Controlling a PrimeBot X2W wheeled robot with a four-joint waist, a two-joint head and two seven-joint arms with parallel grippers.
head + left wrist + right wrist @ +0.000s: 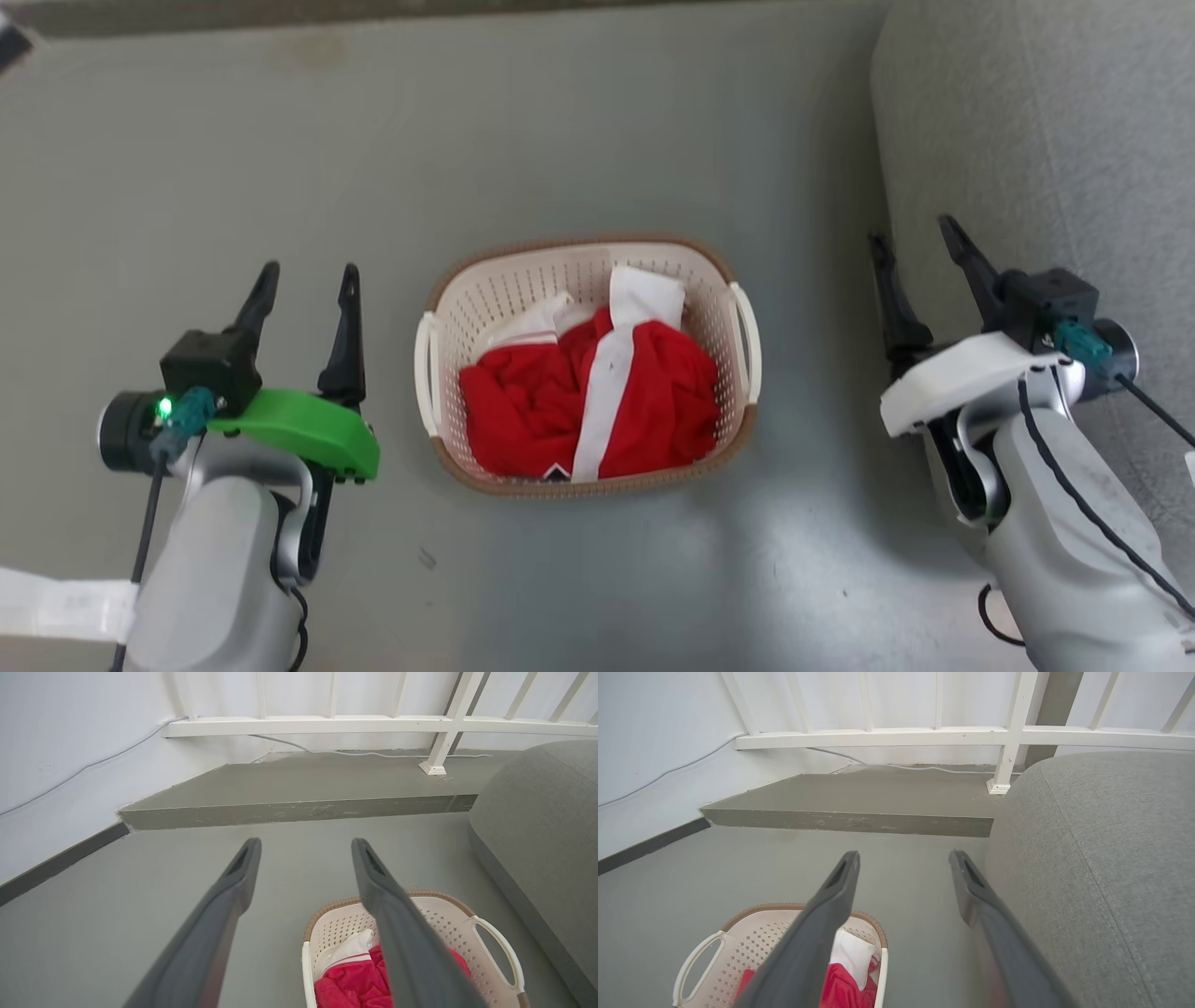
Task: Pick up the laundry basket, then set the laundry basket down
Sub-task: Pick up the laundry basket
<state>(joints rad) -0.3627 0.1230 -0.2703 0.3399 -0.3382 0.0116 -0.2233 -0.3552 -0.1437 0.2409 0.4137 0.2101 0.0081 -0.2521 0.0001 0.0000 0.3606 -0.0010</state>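
Note:
The laundry basket (485, 299), cream-white with a brown rim and white loop handles, rests on the grey floor midway between my arms. Red and white clothes (588, 392) fill it. My left gripper (308, 280) hangs open to the basket's left, clear of the left handle (427, 373), nothing between its fingers. My right gripper (917, 243) stands open to the basket's right, apart from the right handle (750, 341). The left wrist view has the basket (448, 919) low, behind the right finger. In the right wrist view the basket (756, 938) sits at the lower left.
A grey upholstered sofa (1036, 140) rises at the right, close beside my right gripper. Ahead lie a raised concrete step (299, 793), a white railing (373, 723) and a white wall (70, 746) with a cable along it.

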